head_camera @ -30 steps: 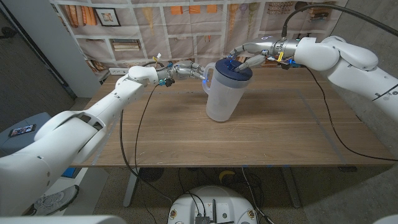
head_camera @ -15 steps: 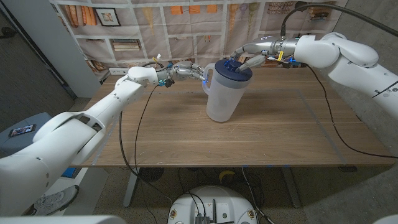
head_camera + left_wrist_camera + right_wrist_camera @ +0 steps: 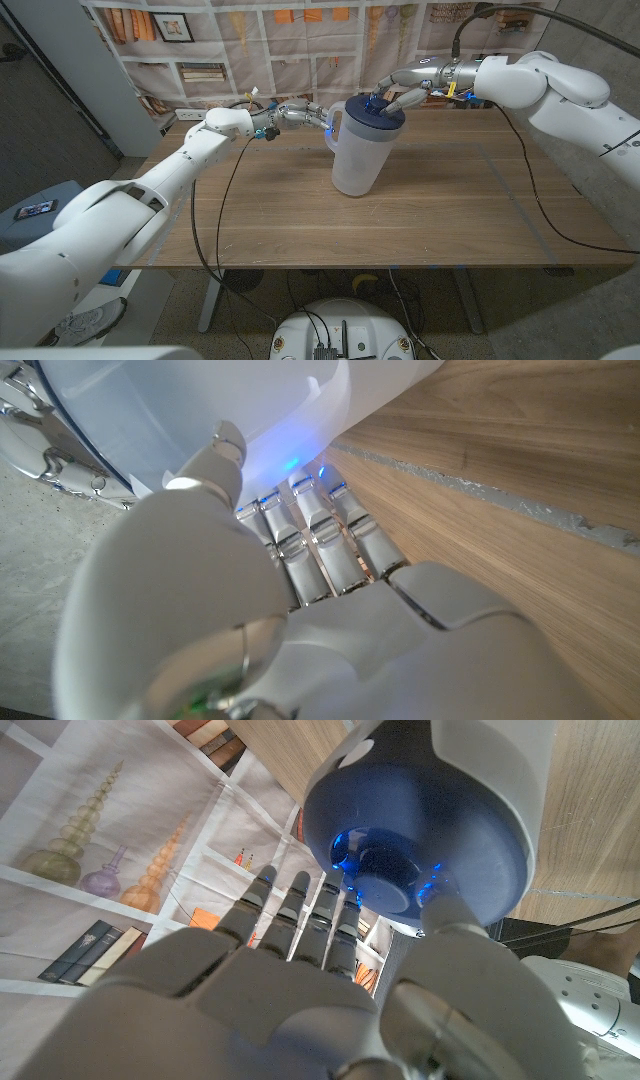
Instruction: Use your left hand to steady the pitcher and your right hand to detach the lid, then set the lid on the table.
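Your pitcher (image 3: 356, 150) stands upright on the counter (image 3: 420, 220), toward the far middle, with the dark blue lid (image 3: 375, 110) still seated on its mouth. Your right hand (image 3: 402, 92) reaches in from the far right and rests on the lid, still part open: its fingers (image 3: 322, 915) curl against the raised knob at the lid's centre and the thumb lies across the top. Your left hand (image 3: 300, 114) comes in from the left and is closed on the pitcher's handle (image 3: 330, 122), fingers tucked behind it.
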Motion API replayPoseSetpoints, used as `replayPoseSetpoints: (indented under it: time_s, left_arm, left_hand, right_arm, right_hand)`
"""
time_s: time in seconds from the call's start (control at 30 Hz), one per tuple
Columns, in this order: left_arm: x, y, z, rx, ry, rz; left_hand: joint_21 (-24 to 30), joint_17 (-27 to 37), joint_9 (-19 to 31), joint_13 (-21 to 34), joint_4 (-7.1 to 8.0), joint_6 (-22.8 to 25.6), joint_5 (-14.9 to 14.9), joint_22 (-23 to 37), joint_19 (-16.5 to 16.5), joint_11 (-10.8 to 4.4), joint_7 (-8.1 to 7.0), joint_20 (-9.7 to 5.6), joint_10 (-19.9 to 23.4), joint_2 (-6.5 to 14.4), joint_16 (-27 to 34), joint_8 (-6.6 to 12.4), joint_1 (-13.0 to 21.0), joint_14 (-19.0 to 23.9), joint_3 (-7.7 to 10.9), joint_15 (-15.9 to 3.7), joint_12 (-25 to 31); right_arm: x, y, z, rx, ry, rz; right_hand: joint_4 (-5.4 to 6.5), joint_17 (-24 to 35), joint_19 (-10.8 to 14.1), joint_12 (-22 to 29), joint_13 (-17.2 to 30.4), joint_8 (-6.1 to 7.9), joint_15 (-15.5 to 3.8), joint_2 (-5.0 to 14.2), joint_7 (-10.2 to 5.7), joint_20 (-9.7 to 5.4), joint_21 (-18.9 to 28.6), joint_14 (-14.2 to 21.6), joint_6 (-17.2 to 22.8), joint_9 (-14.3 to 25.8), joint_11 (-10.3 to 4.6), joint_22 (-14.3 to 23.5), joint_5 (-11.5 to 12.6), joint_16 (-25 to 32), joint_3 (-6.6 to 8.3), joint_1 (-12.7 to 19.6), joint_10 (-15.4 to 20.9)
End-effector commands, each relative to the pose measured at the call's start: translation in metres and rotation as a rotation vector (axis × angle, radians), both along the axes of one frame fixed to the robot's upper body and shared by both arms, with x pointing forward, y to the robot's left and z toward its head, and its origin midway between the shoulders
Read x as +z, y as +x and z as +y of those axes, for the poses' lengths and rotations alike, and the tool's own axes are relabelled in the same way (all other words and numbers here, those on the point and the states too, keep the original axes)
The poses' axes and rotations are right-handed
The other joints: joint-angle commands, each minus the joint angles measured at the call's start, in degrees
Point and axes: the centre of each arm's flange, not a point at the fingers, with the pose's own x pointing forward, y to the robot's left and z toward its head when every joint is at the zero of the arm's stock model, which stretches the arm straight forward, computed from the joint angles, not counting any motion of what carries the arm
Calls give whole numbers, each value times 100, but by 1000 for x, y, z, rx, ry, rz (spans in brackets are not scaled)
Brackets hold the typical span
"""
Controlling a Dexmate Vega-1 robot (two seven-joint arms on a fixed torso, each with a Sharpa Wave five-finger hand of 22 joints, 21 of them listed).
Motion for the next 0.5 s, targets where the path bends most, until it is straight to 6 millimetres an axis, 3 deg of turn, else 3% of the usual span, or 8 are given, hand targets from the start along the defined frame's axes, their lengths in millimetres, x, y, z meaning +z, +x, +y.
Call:
replayPoseSetpoints:
  time_s: [0.03, 0.5]
  left_arm:
    - [0, -1, 1, 1, 1, -5]
    - [-1, -2, 1, 2, -2, -3]
  left_hand:
    - [-14, 32, 27, 30, -2, 275, 28, 13, 7, -158, 99, -838, 215, 594, 18, 31, 525, 232, -27, -621, 21]
    - [-17, 34, 30, 35, 2, 280, 27, 13, 6, -155, 92, -835, 228, 601, 22, 36, 525, 256, -54, -621, 23]
  right_arm:
    - [2, 3, 6, 1, -27, 8]
    - [3, 3, 10, 4, -44, -1]
  right_hand:
    - [14, 30, 56, 52, 20, 55, -326, -14, -45, -27, 17, 78, 69, 33, -40, 27, 18, 53, -11, 106, 76]
    - [15, 63, 97, 110, 59, 198, -434, 9, -164, -42, 11, 220, 303, 52, -198, 28, -10, 163, -16, 287, 358]
